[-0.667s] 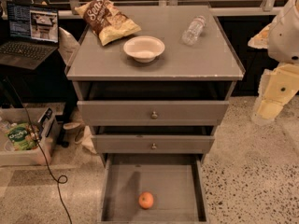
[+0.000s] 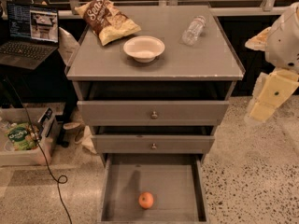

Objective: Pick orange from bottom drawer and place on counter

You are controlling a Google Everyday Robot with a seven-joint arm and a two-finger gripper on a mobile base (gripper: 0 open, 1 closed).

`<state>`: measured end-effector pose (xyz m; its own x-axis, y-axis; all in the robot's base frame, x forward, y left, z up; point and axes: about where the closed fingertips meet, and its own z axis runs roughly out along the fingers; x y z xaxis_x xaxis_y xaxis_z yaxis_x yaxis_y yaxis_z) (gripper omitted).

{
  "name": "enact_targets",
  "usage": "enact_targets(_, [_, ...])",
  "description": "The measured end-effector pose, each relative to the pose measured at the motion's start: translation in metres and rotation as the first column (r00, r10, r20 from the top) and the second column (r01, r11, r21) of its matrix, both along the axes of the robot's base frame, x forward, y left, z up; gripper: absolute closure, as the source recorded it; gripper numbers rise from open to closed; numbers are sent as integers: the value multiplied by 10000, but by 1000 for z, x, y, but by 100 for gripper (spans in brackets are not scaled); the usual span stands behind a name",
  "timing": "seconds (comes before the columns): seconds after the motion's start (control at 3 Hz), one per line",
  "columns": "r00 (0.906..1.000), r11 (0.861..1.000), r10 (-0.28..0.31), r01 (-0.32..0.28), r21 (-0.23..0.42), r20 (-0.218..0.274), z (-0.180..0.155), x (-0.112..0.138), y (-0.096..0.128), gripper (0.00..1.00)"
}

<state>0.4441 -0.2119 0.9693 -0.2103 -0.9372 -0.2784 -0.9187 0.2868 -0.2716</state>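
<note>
The orange lies on the floor of the open bottom drawer, near its front and a little left of centre. The two upper drawers sit part-way out above it. The counter is the cabinet's flat grey top. My gripper is at the end of the pale arm by the right edge, right of the cabinet, level with the top drawer and well away from the orange. It holds nothing that I can see.
On the counter are a white bowl, a chip bag at the back left and a plastic bottle lying at the back right. A laptop sits left of the cabinet. A box of items and a cable are on the floor at left.
</note>
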Motion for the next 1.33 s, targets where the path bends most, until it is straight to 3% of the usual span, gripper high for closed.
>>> enact_targets(0.33, [9998,9862,78,-108,1654,188,-47,3,7,0])
enact_targets(0.67, [9991,9368,-86,-67,3497,423,-89,19,38,0])
enact_targets(1.0, [9927,8885,-751,238,4583,940,-116,62,55,0])
enact_targets(1.33, [9934,8948,-593,94,4463,980,-119,56,61,0])
